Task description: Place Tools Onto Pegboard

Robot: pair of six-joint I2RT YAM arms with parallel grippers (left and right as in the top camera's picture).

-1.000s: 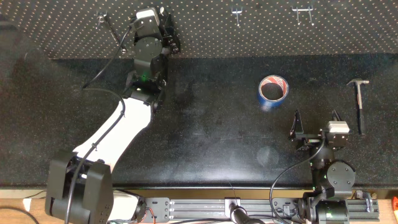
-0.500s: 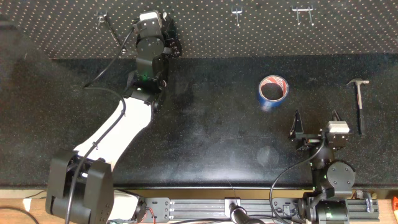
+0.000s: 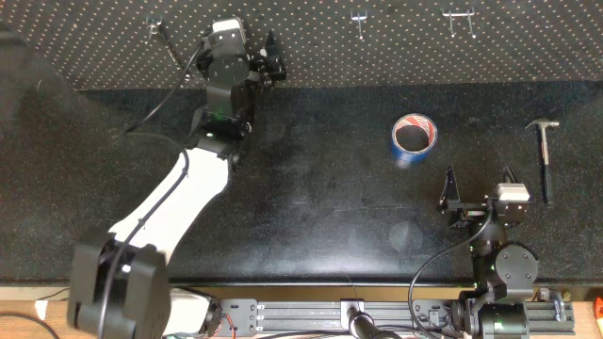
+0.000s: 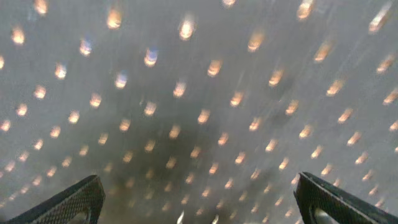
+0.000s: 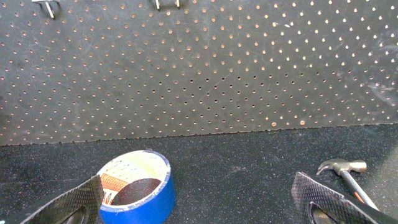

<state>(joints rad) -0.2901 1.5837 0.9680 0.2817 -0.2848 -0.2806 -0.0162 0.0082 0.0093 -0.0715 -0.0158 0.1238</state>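
Against the pegboard (image 3: 396, 47) at the far side of the black tabletop (image 3: 330, 207), the top view shows the left gripper (image 3: 271, 58) raised close to the perforated face, left of the middle. A blue tape roll (image 3: 415, 137) lies flat on the tabletop right of centre, and a hammer (image 3: 544, 155) lies near the right edge, its head toward the pegboard. The right gripper (image 3: 479, 193) is raised near its base, between the two and nearer than both, its fingers apart. Metal hooks (image 3: 358, 19) hang on the pegboard above the tape roll.

From the left wrist, the left gripper (image 4: 199, 208) has its fingers spread wide with two small bright tips showing between them, and the pegboard (image 4: 199, 93) is blurred just ahead.

From the right wrist, the right gripper (image 5: 199, 208) is also spread and empty. The tape roll (image 5: 137, 186) sits just beyond one finger, the hammer (image 5: 345, 169) beyond the other, and the pegboard (image 5: 249, 68) with its hooks (image 5: 168, 4) rises behind.
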